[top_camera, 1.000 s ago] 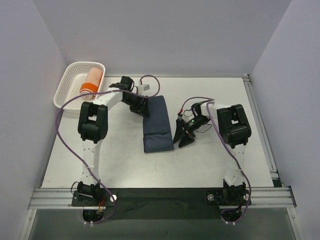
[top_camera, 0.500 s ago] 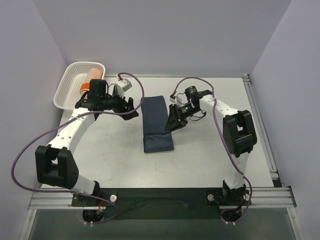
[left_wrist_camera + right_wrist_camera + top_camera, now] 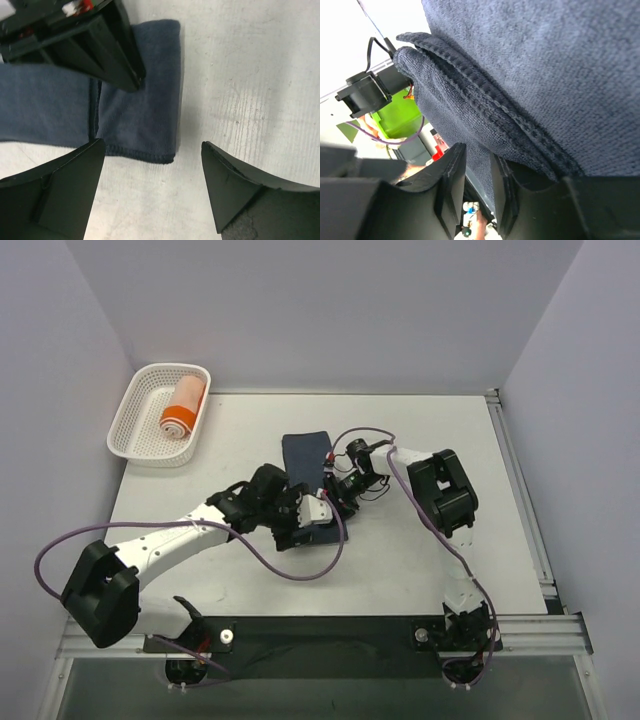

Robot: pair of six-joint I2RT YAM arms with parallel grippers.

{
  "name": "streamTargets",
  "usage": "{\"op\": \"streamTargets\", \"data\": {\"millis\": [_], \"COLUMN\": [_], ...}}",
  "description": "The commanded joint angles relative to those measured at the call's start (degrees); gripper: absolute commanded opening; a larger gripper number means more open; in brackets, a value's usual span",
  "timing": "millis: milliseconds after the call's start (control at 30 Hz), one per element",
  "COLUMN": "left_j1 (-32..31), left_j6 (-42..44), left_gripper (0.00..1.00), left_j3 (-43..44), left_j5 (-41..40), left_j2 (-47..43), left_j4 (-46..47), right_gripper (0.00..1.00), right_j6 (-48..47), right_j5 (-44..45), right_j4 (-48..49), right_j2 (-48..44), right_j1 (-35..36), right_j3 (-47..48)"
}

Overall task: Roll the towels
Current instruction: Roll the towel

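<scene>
As the wrist views show it, left gripper (image 3: pixel 152 150): jaws spread wide, empty, straddling the navy towel's hemmed near end.
right gripper (image 3: pixel 476 154): nearly closed, pinching a folded edge of the navy towel (image 3: pixel 305 453).
navy towel: lies on the table (image 3: pixel 420 570), centre, between both arms, one end doubled over.
orange towel (image 3: pixel 184 408): rolled, inside the white basket (image 3: pixel 135 432), far-left corner.

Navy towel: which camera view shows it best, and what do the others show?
Left wrist: the navy towel shows its hemmed end and fold clearly. Top external has the arms covering much of it; right wrist only close-up folds.
</scene>
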Motion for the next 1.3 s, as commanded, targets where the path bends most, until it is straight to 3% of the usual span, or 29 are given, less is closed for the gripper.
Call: {"op": "streamTargets", "data": {"millis": [0, 133, 300, 467, 533, 767, 833, 900, 1033, 1133, 1267], "left_j1": [-3.6, -4.9, -3.8, -2.2, -2.2, -2.1, -2.0, -1.5, 1.1, 1.9, 0.5], "left_j6": [6.1, 7.3, 7.2, 6.9, 7.0, 7.2, 7.2, 7.1, 5.8, 6.3, 8.2], "left_gripper": [0.88, 0.88, 0.87, 0.88, 0.88, 0.88, 0.88, 0.88, 0.88, 0.88, 0.87], "left_j3": [-0.5, -0.4, 2.2, 1.6, 1.1, 0.6, 1.3, 2.0, 3.7, 3.5, 1.5], "left_j5": [-7.0, -7.8, -5.9, 0.6, 2.0, 0.7, 0.5, -0.2, 0.7, 2.2, 2.3], "left_j2": [1.0, 3.6, 2.8, -2.8, -4.6, -4.7, -4.2, -3.9, -3.0, -3.1, -3.2], "left_j4": [7.3, 9.5, 6.2, 3.3, 2.3, 1.1, 0.9, 0.6, -1.2, -2.3, -2.9], "right_gripper": [0.27, 0.26, 0.26, 0.21, 0.2, 0.15, 0.15, 0.15, 0.13, 0.12, 0.15], "right_j6": [0.1, 0.5, 3.2, 19.8, 23.6, 28.7, 33.4, 36.0, 35.8, 37.4, 37.8], "right_j5": [6.3, 3.0, -3.5, -4.7, -4.1, -3.8, -4.6, -4.1, -2.1, -2.7, -3.1], "right_j4": [0.4, 0.3, 4.5, 20.8, 25.5, 27.8, 37.2, 40.0, 41.5, 42.9, 42.4], "right_j2": [1.7, 0.2, -9.2, -13.8, -13.4, -3.7, -1.4, 0.1, 3.3, 3.3, -3.4], "right_j1": [0.0, -0.3, 0.5, 1.4, 2.0, 5.6, 6.3, 6.7, 6.7, 6.7, 5.6], "right_j3": [-0.2, -0.6, -1.3, -4.1, -5.6, -4.6, -6.9, -7.8, -8.7, -8.0, -7.0]}}
